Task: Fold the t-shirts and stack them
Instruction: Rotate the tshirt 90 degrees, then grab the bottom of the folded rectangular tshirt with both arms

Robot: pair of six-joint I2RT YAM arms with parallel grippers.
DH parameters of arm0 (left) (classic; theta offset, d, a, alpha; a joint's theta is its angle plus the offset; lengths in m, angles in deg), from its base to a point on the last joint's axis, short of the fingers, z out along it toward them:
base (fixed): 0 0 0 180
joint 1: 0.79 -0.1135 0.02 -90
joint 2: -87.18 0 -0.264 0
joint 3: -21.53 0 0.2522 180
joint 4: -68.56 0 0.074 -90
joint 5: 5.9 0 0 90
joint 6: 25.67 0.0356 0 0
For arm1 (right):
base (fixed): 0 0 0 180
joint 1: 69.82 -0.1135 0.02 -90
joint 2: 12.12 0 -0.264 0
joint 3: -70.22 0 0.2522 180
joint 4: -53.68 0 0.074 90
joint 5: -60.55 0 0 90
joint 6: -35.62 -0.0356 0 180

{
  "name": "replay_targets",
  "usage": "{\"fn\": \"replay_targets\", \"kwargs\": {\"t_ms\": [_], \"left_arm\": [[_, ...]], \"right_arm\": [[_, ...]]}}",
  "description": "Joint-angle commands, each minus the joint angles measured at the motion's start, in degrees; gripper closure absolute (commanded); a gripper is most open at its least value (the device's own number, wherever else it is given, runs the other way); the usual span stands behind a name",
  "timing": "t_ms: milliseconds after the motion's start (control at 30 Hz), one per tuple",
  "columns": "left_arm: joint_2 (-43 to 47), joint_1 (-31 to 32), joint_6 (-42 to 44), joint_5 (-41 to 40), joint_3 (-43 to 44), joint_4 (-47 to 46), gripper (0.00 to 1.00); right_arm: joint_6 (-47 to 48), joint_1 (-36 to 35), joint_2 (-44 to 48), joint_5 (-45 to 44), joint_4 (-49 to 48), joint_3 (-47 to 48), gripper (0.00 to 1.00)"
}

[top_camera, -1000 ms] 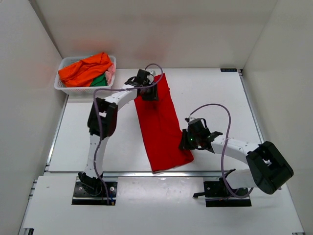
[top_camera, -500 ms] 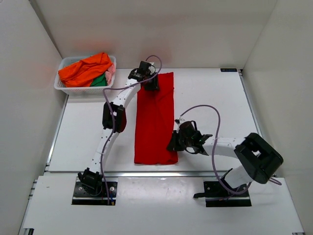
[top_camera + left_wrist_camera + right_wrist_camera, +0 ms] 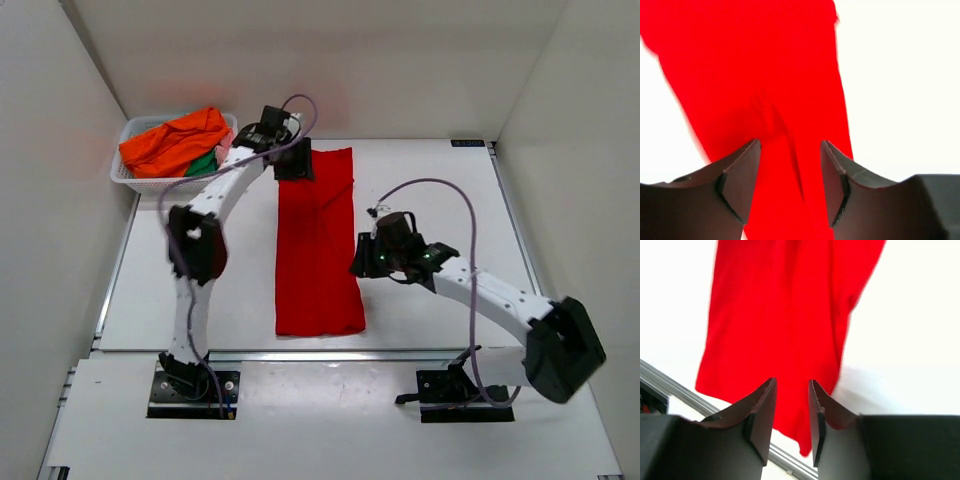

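Looking down on a red t-shirt (image 3: 318,245) laid flat on the table (image 3: 440,190) as a long, narrow strip, running from the far side to just short of the near edge. Judging by that shape, done with the lengthwise folding, both sides apparently turned in, though impossible to tell from above how neatly. Poised over the strip's far left corner with the left gripper (image 3: 292,165), fingers spread wide in the left wrist view and framing bare red cloth with a soft ridge in it, pinching nothing. Sitting just beside the strip's right edge, about midway along, with the right gripper (image 3: 372,258), fingers parted only a little in the right wrist view, nothing between them, with the cloth's near end and the table's edge in sight beyond. Left to do on this shirt, most likely: folding it end over end into a compact packet and setting it down as the base of a stack. No stack to be seen on the table yet. Waiting in the white mesh basket (image 3: 150,183) at the far left corner: an orange shirt (image 3: 175,140) on top, a green shirt (image 3: 203,164) and a pink shirt (image 3: 226,148) showing beside it, all crumpled. Early in the job, then, by this reckoning: one shirt about half folded, three not yet begun
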Motion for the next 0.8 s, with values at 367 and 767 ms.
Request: {"fn": "replay_targets", "kwargs": {"t_ms": [367, 767], "left_arm": [[77.4, 9.3, -14.7, -8.4, -96.8, -22.3, 0.43], [80.6, 14.8, -23.9, -6.3, -108.2, -30.4, 0.40]], "right_arm": [[-18.2, -6.3, 17.1, -1.8, -0.9, -22.5, 0.61], [-22.2, -5.5, 21.1, 2.5, -7.3, -29.3, 0.57]]}}
